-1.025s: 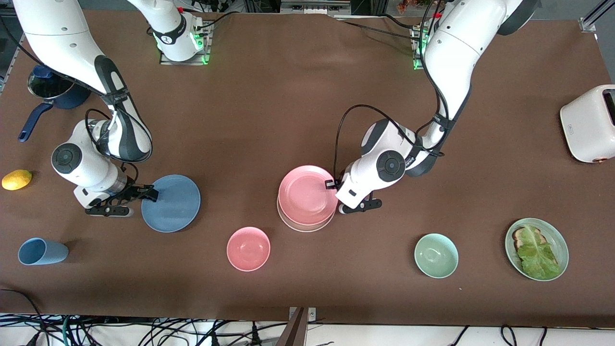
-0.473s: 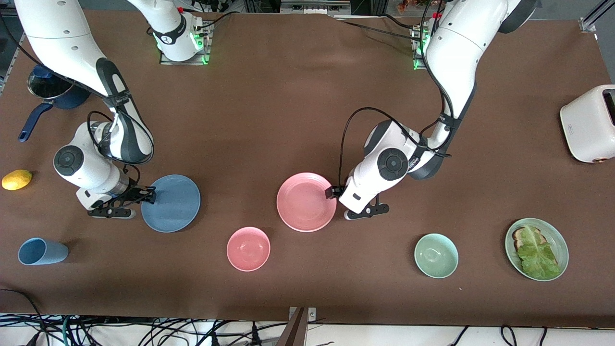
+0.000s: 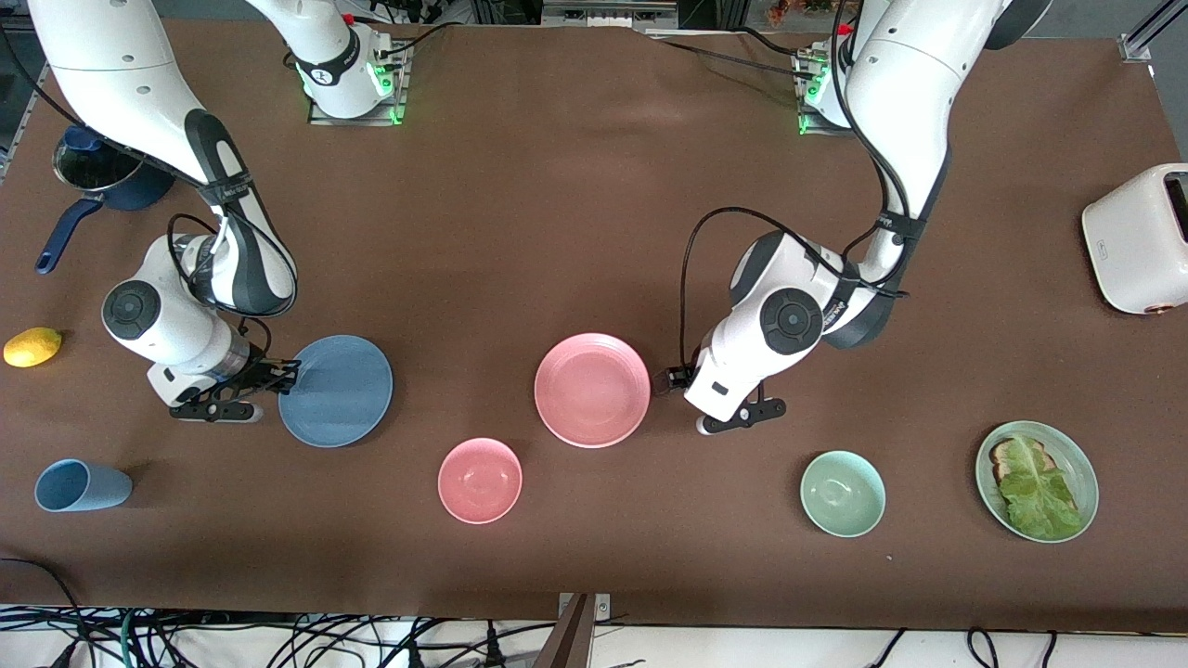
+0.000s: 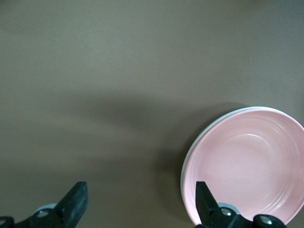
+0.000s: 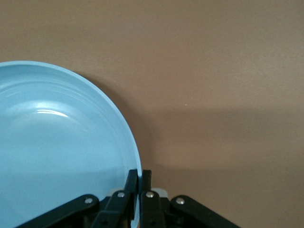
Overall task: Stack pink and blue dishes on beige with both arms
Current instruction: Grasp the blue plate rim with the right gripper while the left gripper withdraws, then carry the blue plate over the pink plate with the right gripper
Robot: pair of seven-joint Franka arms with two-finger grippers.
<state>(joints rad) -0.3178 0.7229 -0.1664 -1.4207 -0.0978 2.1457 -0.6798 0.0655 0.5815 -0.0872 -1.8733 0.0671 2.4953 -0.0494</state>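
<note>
Blue plate [image 3: 336, 391] has its rim pinched between the closed fingers of the right gripper [image 3: 284, 372], which grips the edge facing the right arm's end of the tabletop; the right wrist view shows the two fingers [image 5: 134, 183] pressed together on that rim. The plate is round, so it has no long axis, and its hollow faces up. It still rests on the tabletop [image 3: 557, 213].

Left gripper [image 3: 670, 378] stands with its fingers [image 4: 76, 204] spread wide and empty, just beside the pink plate [image 3: 592, 390], apart from its rim. The pink plate sits hollow-up on the beige plate [image 4: 209, 128], of which only a thin pale edge shows, about midway along the tabletop.
</note>
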